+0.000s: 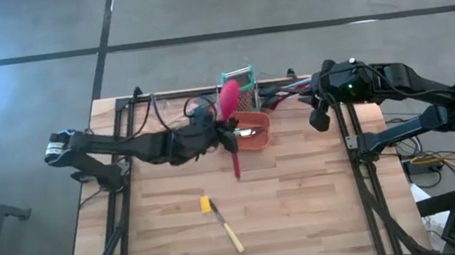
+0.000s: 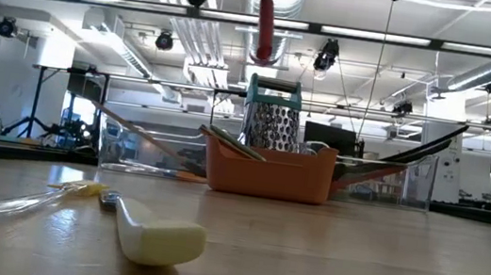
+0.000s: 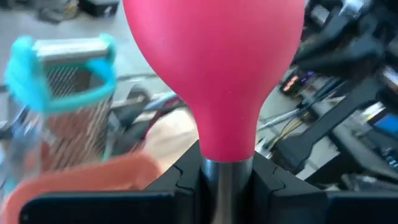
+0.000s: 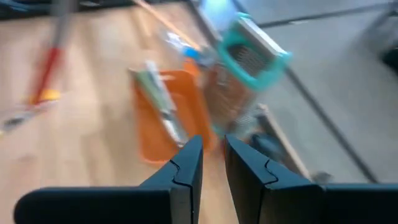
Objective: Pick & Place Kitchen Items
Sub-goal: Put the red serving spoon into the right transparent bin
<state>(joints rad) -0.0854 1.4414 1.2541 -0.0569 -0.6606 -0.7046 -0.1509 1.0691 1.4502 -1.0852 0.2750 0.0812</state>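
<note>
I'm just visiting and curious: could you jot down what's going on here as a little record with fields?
Left gripper: fingers shut on the red spatula, held above the orange bin
Right gripper: near the table's back edge, fingers slightly apart, empty
Orange bin: already holds utensils
Grater: stands behind the bin
Yellow-handled knife: lies on the table

One bin [image 1: 253, 131] – one grater [image 1: 240, 89] (two grippers).

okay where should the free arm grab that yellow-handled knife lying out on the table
Take the yellow knife by its handle end, coming straight down from above. It lies on open wood with its blade end against a yellow-headed utensil, clear of the bin, so the fingers can straddle it across its width. The right gripper is empty; the left gripper holds the pink spoon.
</note>
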